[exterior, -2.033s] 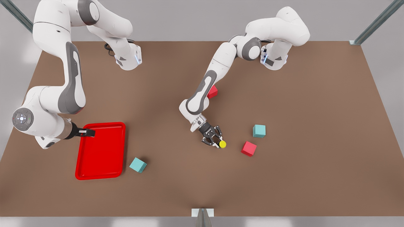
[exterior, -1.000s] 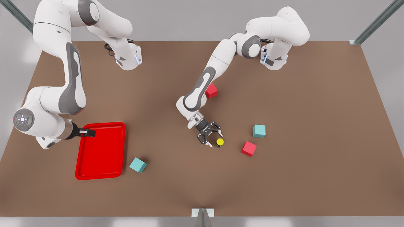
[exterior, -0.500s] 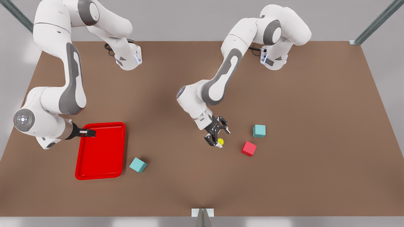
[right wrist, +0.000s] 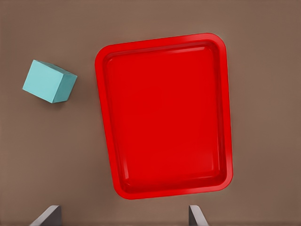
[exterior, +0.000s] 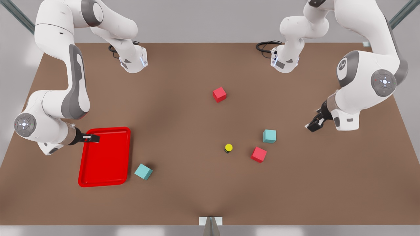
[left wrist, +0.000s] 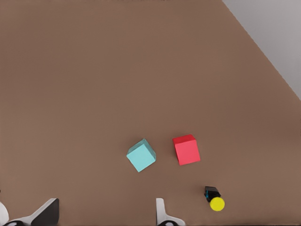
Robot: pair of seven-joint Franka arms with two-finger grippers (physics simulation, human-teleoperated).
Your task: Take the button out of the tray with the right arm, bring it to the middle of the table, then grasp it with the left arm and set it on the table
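A wide brown table (exterior: 183,196) stands before a plain grey wall, with two white arms mounted along the far edge. The button (exterior: 228,148) sits free on the table near its middle, yellow cap up on its dark body, touched by nothing. The left gripper (exterior: 315,123) hangs at the front view's right, well apart from the button; its wrist view shows two fingertips (left wrist: 161,214) spread wide with bare table between them. Between this gripper and the button lie a teal cube (exterior: 269,136) and a red cube (exterior: 258,154), the two close together and the red one just beside the button without touching it. Another red cube (exterior: 219,94) lies farther off, well apart from both grippers. The right gripper (exterior: 89,137) hangs over the near edge of the red tray (exterior: 104,183) at the front view's left; its wrist view looks straight down on the tray (right wrist: 164,113), and its two fingertips (right wrist: 196,217) also stand wide apart, holding nothing. A second teal cube (exterior: 143,171) rests on the table just beside the tray's far side from that gripper, close to the rim but apart from it
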